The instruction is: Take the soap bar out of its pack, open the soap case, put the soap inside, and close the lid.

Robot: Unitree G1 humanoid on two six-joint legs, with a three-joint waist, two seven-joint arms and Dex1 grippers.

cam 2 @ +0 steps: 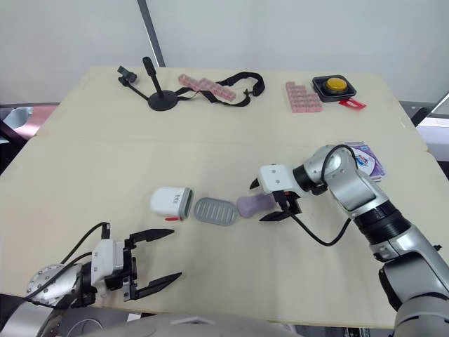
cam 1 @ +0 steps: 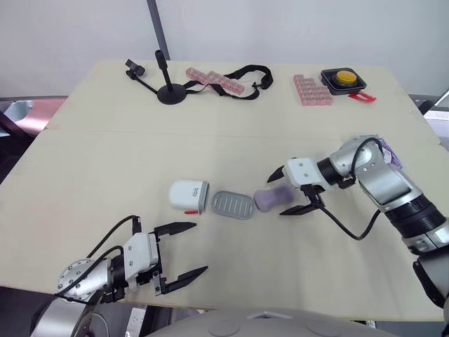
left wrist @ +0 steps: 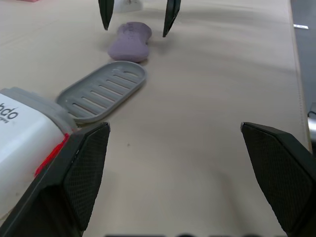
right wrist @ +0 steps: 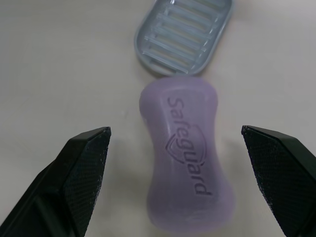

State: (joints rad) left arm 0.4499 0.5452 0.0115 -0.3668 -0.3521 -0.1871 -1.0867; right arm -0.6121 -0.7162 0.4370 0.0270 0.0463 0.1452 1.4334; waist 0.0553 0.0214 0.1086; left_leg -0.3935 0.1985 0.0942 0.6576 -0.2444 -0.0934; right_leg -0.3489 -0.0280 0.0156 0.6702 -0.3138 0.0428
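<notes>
Left gripper point(cam 1: 200, 247) is held open-jawed near the grey ribbed tray point(cam 1: 233, 205), apparently idle. Just beside that tray the bare Safeguard soap bar point(right wrist: 190, 163) is straddled by the right gripper point(cam 1: 275, 196), jaws spread, presumably for grasping.

Purple soap bar point(cam 1: 272, 199) lies flat, apparently touching the grey ribbed tray point(cam 1: 233, 205).

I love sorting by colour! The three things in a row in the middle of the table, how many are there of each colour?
White: 1, the white box
Grey: 1, the grey ribbed tray
Purple: 1, the purple soap bar
Total: 3
</notes>
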